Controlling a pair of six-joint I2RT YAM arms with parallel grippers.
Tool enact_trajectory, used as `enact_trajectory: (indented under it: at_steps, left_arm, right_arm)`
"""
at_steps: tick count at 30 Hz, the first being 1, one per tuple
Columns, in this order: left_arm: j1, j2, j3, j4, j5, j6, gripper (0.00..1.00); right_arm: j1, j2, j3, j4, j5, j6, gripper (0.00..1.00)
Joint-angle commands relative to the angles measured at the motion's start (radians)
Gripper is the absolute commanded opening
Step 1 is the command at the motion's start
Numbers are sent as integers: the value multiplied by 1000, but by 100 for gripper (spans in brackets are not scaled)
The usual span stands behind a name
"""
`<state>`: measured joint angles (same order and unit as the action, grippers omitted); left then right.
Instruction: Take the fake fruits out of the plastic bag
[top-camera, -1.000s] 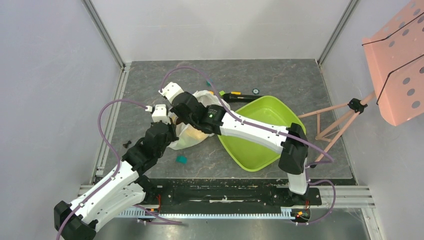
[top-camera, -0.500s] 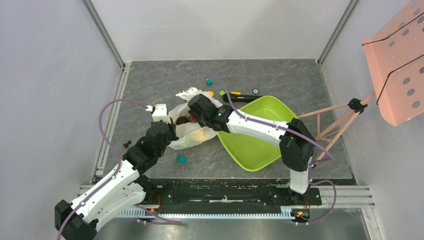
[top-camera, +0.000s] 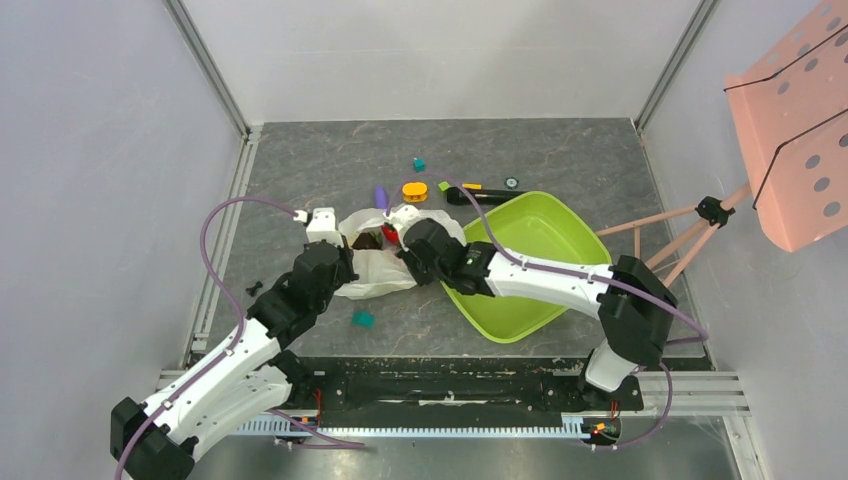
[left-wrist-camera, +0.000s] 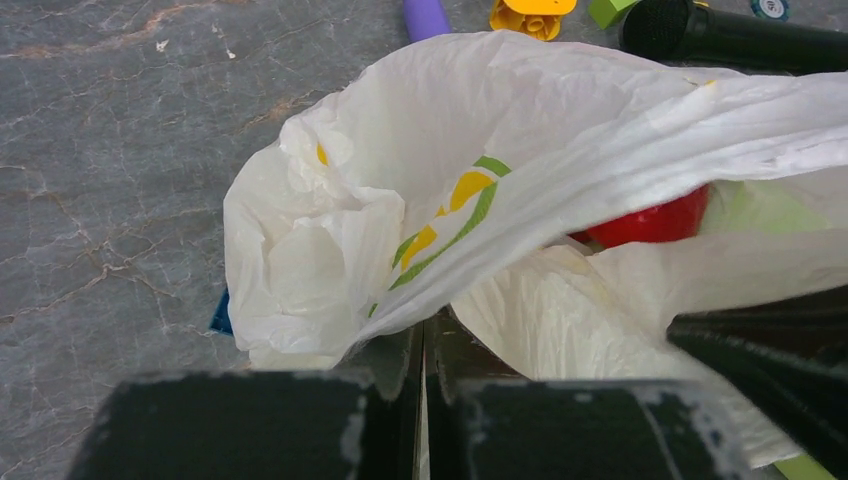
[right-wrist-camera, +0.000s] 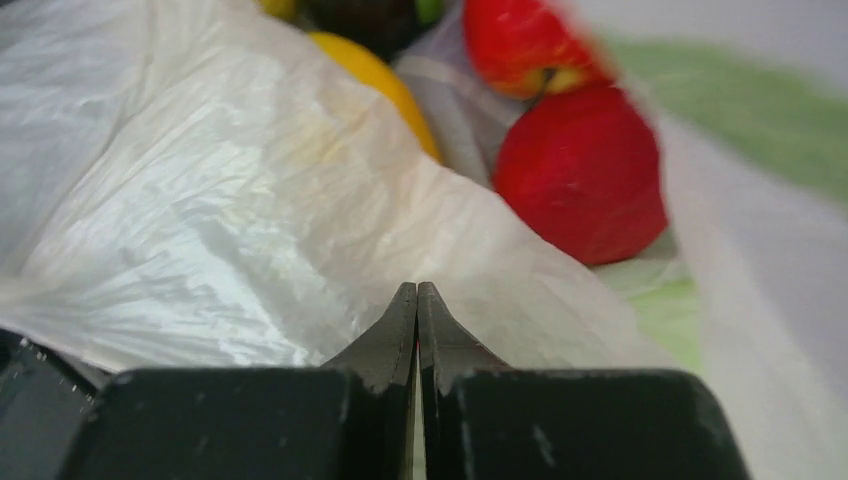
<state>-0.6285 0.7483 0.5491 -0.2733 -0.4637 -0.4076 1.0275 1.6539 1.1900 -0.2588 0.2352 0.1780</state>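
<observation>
The plastic bag (top-camera: 375, 268) lies crumpled at mid-table, white with a lemon print (left-wrist-camera: 400, 190). My left gripper (top-camera: 347, 264) is at its near-left side, shut on a fold of the bag film (left-wrist-camera: 425, 325). From the right, my right gripper (top-camera: 402, 241) reaches the bag's mouth, shut with the film pinched at its tips (right-wrist-camera: 417, 292). Inside the bag the right wrist view shows fake fruits: a red one (right-wrist-camera: 580, 170), a second red one (right-wrist-camera: 520, 45), a yellow one (right-wrist-camera: 385, 80) and a dark one (right-wrist-camera: 365, 15). From above, a dark fruit (top-camera: 365, 242) and a red fruit (top-camera: 389, 233) show.
A lime-green tray (top-camera: 540, 235) sits right of the bag, under the right arm. Behind the bag lie a purple cylinder (top-camera: 380, 196), an orange block (top-camera: 414, 190), a teal block (top-camera: 419, 163) and a black microphone (top-camera: 485, 195). Another teal block (top-camera: 362, 319) lies near the front.
My right arm has moved down and a little to the front and right, taking the bag's top with it. The purple cylinder and orange block are now uncovered. The left arm has hardly moved.
</observation>
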Motion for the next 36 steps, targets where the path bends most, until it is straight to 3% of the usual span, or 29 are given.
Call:
enact_trajectory:
  at_steps: [1, 12, 26, 36]
  left_arm:
    - [7, -1, 11, 70, 32, -32, 2]
    - [7, -41, 2, 109, 128, -41, 2]
    - [2, 35, -83, 310, 371, -116, 2]
    - [-10, 130, -141, 365, 232, -132, 2]
  right_arm:
    - [55, -21, -60, 90, -49, 17, 0]
    - [88, -28, -288, 302, -86, 146, 0]
    - [108, -13, -369, 428, -178, 232, 0]
    - [108, -102, -360, 446, -173, 244, 0]
